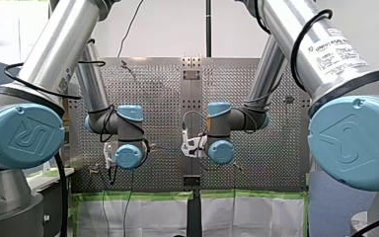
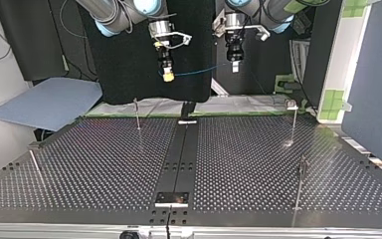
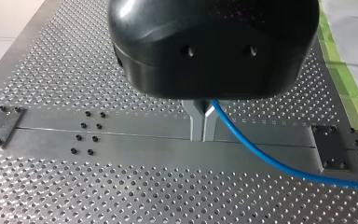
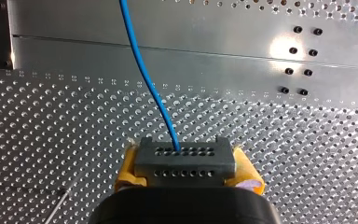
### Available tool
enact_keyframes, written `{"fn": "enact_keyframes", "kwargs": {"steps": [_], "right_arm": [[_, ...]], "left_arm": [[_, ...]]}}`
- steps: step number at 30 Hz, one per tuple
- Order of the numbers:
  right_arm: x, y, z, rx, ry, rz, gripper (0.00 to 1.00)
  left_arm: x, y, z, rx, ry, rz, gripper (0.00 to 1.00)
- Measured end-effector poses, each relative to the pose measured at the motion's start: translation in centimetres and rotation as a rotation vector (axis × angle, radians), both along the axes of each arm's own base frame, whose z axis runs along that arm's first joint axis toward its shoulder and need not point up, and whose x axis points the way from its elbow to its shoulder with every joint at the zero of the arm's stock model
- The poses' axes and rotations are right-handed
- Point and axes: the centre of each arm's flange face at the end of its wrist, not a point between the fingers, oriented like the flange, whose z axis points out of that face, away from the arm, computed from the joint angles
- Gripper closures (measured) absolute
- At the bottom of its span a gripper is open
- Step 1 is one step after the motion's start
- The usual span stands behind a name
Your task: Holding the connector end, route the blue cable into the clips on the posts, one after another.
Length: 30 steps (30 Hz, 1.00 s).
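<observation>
Two arms hang mid-frame in the front view, my left arm (image 1: pixel 123 133) left of centre, my right arm (image 1: pixel 227 128) right of it; can't make out fingers from there. Top view: my right gripper (image 2: pixel 168 74), yellow pads, sits upper middle-left, my left gripper (image 2: pixel 235 67) upper middle-right, the blue cable (image 2: pixel 195 73) strung between them, higher in frame than the posts (image 2: pixel 137 113). Left wrist view: metal fingers pinched tight on the cable, over the perforated table (image 3: pixel 74 186). Right wrist view: yellow pads clamp the grey connector (image 4: pixel 184 161), cable running out ahead.
</observation>
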Motion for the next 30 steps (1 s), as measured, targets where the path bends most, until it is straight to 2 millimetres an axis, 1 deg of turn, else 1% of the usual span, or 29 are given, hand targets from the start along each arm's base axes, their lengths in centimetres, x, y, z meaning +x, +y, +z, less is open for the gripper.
{"fn": "enact_keyframes", "kwargs": {"steps": [22, 26, 30], "right_arm": [[0.0, -0.1, 0.1, -0.001, -0.001, -0.002, 1.0], [0.0, -0.4, -0.9, 0.02, 0.022, -0.006, 1.0], [-0.3, -0.1, -2.8, 0.057, 0.06, -0.007, 1.0]], "left_arm": [[0.0, 0.1, -0.1, 0.003, 0.004, 0.0, 1.0], [-0.3, 0.4, -1.1, 0.024, 0.038, 0.001, 1.0], [-0.6, 0.5, -2.1, 0.041, 0.065, 0.001, 1.0]]}}
